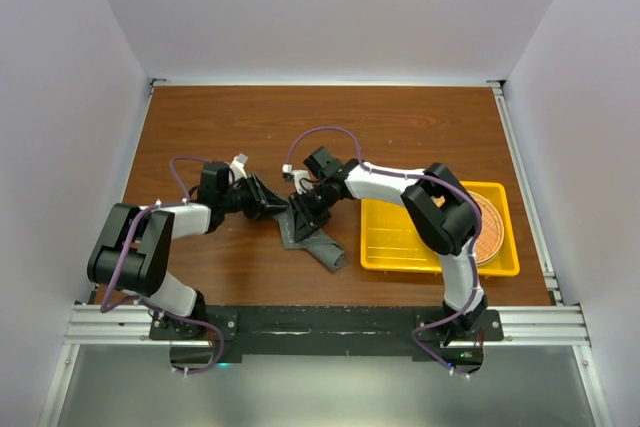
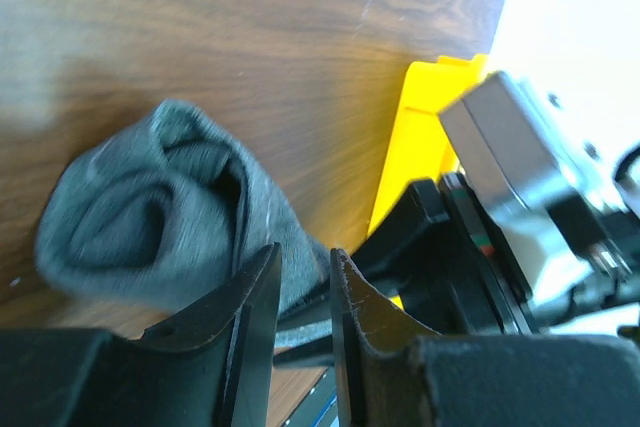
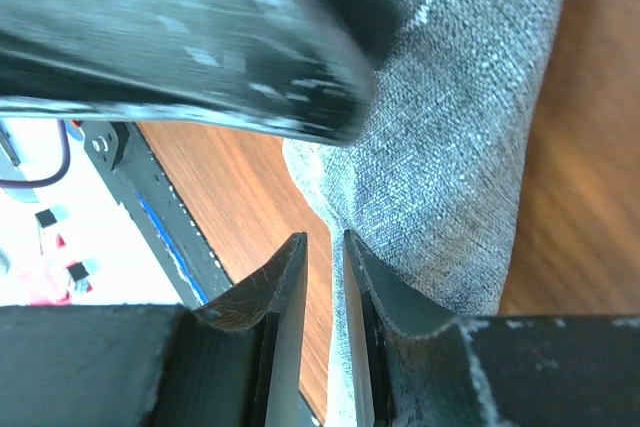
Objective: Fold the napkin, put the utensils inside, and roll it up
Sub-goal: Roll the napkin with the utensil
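Grip is unclear on both sides. The left hand (image 2: 305,252) has its jaws nearly together with a slim slit between, and the napkin (image 2: 150,207) bunched just beside. The right hand (image 3: 324,239) is equally narrow at a cloth edge. I cannot tell if either pinches. The napkin lies loosely rolled on the tabletop (image 1: 400,137), near the yellow tray (image 1: 440,267). No utensils show. The folds look slack, so even pressure from both ends should tighten the roll.

napkin (image 1: 325,250) dark grey; tray (image 1: 400,244) yellow; mat (image 1: 493,230) orange-brown; table (image 1: 400,132) brown
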`<move>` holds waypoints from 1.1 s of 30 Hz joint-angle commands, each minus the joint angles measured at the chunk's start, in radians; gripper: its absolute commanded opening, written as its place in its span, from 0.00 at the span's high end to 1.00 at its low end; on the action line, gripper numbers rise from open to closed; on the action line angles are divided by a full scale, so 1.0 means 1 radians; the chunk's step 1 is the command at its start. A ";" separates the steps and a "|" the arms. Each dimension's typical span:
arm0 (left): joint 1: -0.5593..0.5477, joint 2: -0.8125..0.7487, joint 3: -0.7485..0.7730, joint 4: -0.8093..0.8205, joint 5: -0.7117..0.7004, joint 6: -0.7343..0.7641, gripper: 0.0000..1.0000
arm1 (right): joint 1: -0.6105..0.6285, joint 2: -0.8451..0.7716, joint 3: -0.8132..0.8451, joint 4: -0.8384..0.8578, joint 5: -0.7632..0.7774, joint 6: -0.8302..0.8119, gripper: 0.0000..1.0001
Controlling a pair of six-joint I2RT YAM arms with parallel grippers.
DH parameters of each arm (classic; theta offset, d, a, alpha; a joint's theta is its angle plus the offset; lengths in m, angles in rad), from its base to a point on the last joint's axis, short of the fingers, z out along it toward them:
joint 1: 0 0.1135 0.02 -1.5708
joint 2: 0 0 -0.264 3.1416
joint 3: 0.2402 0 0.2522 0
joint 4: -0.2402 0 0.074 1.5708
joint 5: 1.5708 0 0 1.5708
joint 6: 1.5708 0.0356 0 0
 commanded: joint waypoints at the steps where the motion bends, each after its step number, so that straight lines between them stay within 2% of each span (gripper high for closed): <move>1: -0.002 -0.003 0.045 0.055 0.031 -0.018 0.68 | -0.027 0.004 -0.013 -0.008 0.043 -0.058 0.74; 7: -0.002 -0.042 0.071 0.035 0.019 -0.029 0.68 | -0.027 -0.005 0.024 -0.035 -0.016 -0.048 0.72; 15: -0.002 -0.011 0.065 0.050 0.018 -0.038 0.68 | -0.029 -0.056 0.135 -0.130 -0.017 -0.047 0.67; 25: -0.002 0.101 0.091 0.058 -0.010 0.000 0.69 | -0.070 -0.102 0.004 -0.129 0.015 -0.089 0.69; 29: -0.002 0.104 0.114 0.027 -0.019 0.024 0.69 | -0.072 -0.107 -0.034 -0.126 0.009 -0.098 0.70; 33: -0.002 0.049 0.174 -0.072 -0.039 0.080 0.69 | -0.073 -0.137 -0.008 -0.147 0.009 -0.089 0.69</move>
